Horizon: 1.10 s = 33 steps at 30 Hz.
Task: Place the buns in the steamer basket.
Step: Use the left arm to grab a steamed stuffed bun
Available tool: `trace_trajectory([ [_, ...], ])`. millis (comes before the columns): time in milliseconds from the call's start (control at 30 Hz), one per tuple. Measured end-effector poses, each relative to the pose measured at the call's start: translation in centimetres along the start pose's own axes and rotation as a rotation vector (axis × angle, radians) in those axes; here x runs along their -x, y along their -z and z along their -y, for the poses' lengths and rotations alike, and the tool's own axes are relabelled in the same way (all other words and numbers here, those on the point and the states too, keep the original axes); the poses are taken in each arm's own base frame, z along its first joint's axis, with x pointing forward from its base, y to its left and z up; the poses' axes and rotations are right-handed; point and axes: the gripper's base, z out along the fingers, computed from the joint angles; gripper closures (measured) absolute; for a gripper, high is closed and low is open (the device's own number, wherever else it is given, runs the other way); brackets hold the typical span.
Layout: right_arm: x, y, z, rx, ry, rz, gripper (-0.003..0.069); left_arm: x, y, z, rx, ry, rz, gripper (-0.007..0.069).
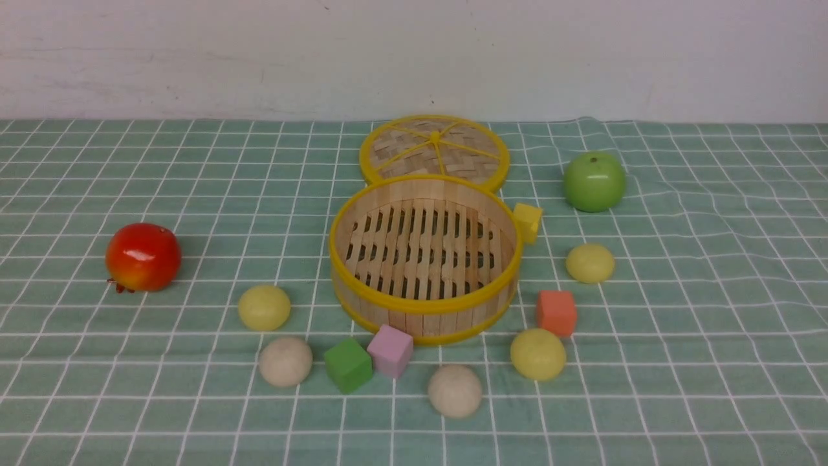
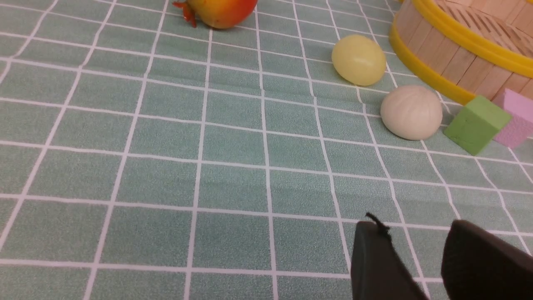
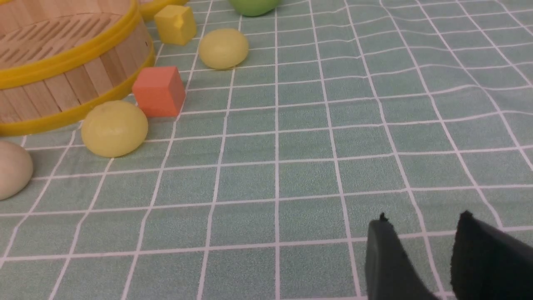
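The steamer basket [image 1: 425, 259] stands empty at the table's middle; its wall shows in the left wrist view [image 2: 454, 62] and the right wrist view [image 3: 70, 79]. Five buns lie around it: pale yellow ones at left [image 1: 264, 307], right [image 1: 590, 263] and front right [image 1: 537, 353], beige ones at front left [image 1: 285, 361] and front [image 1: 455, 390]. The left gripper [image 2: 416, 227] is open and empty over bare cloth, well short of the yellow bun [image 2: 359, 59] and beige bun [image 2: 411, 112]. The right gripper [image 3: 422, 223] is open and empty, away from two yellow buns [image 3: 114, 128] [image 3: 223, 48].
The flat woven lid [image 1: 433, 150] lies behind the basket. A red fruit [image 1: 142, 256] sits far left, a green apple [image 1: 594, 181] back right. Cubes lie close to the basket: yellow [image 1: 528, 221], orange [image 1: 556, 312], pink [image 1: 390, 350], green [image 1: 348, 364].
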Motion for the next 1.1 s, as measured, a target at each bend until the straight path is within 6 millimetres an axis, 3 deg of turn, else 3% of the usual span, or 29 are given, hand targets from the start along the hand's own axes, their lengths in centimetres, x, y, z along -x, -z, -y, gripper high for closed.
trace_trajectory([
  [200,0.0,0.0,0.0,0.000,0.000,0.000,0.0419,0.2,0.0,0.1,-0.009,0.028,0.027,0.0386],
  [300,0.0,0.0,0.0,0.000,0.000,0.000,0.0419,1.2,0.1,0.5,-0.081,0.312,0.126,0.0386],
  [333,0.0,0.0,0.0,0.000,0.000,0.000,0.0419,1.2,0.1,0.5,-0.081,0.319,0.126,0.0386],
  [400,0.0,0.0,0.0,0.000,0.000,0.000,0.0419,2.0,0.3,0.7,-0.145,0.590,0.191,0.0386],
  [633,0.0,0.0,0.0,0.000,0.000,0.000,0.0419,3.2,0.6,0.7,-0.207,0.842,0.275,0.0418],
  [767,0.0,0.0,0.0,0.000,0.000,0.000,0.0419,5.3,2.0,2.1,-0.279,0.766,0.251,0.0512],
  [833,0.0,0.0,0.0,0.000,0.000,0.000,0.0419,8.1,3.6,3.7,-0.335,0.631,0.221,0.0608],
  [900,0.0,0.0,0.0,0.000,0.000,0.000,0.0419,9.7,3.9,4.5,-0.341,0.559,0.174,0.0638],
  [933,0.0,0.0,0.0,0.000,0.000,0.000,0.0419,11.4,3.6,5.4,-0.332,0.468,0.076,0.0638],
  [1000,0.0,0.0,0.0,0.000,0.000,0.000,0.0419,12.4,3.0,5.9,-0.312,0.389,-0.033,0.0638],
  [1033,0.0,0.0,0.0,0.000,0.000,0.000,0.0419,13.9,1.4,6.4,-0.273,0.315,-0.193,0.0638],
  [1100,0.0,0.0,0.0,0.000,0.000,0.000,0.0419,14.9,-1.0,6.4,-0.212,0.234,-0.389,0.0638],
])
